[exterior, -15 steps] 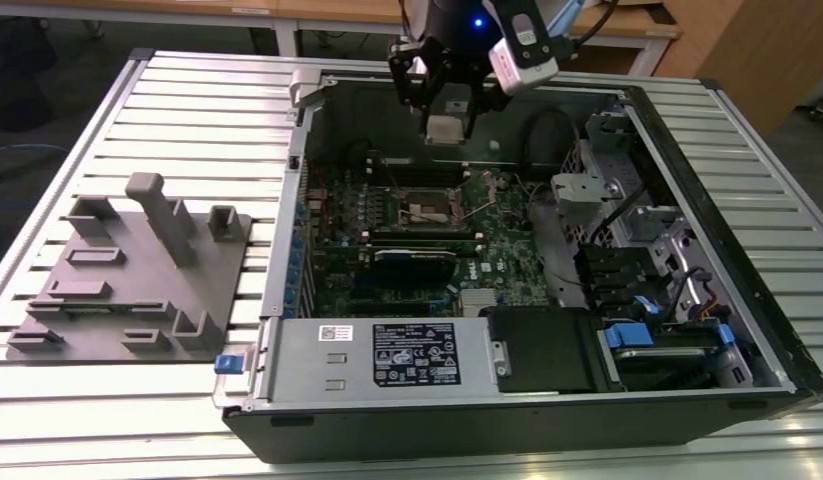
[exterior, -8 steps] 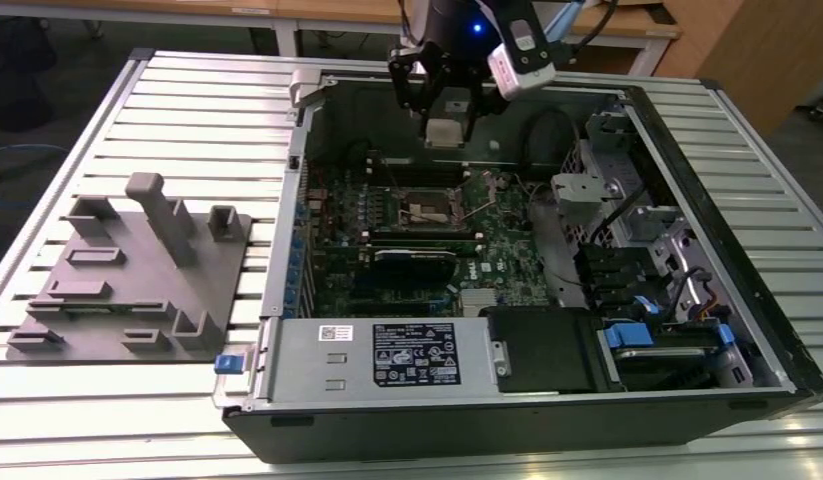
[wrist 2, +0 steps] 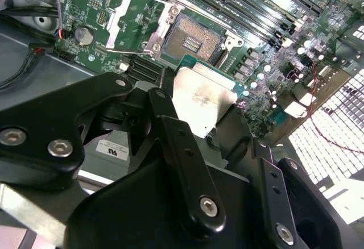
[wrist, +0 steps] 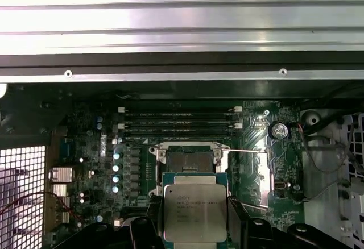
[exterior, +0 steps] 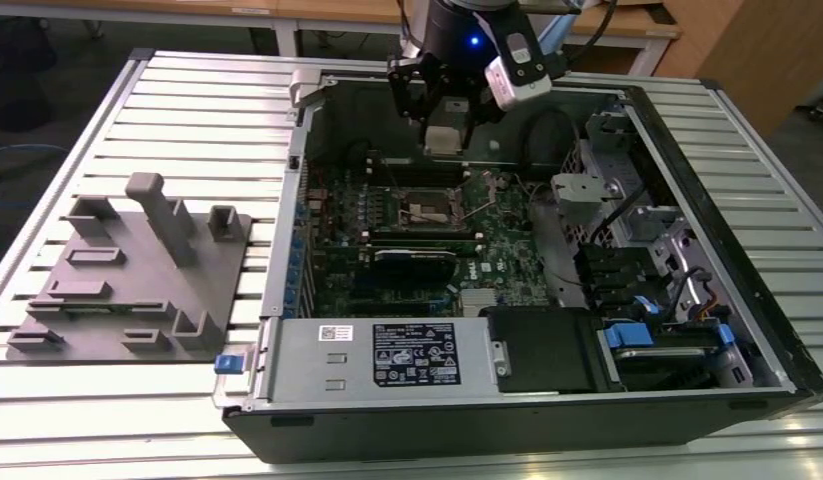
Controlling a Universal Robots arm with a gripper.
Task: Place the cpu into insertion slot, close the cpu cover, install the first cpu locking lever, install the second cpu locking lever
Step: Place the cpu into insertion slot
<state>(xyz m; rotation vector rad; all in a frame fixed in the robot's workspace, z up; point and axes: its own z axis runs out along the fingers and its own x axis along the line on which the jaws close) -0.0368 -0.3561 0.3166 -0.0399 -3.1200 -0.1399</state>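
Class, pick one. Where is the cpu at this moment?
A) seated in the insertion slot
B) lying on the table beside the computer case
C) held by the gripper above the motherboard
C: in both wrist views the cpu is clamped in the gripper, and the insertion slot beyond it lies bare.

The cpu [wrist: 194, 212] sits in the claw [wrist: 195, 221], raised over the motherboard [exterior: 505, 250] near the insertion slot [wrist: 187, 161].
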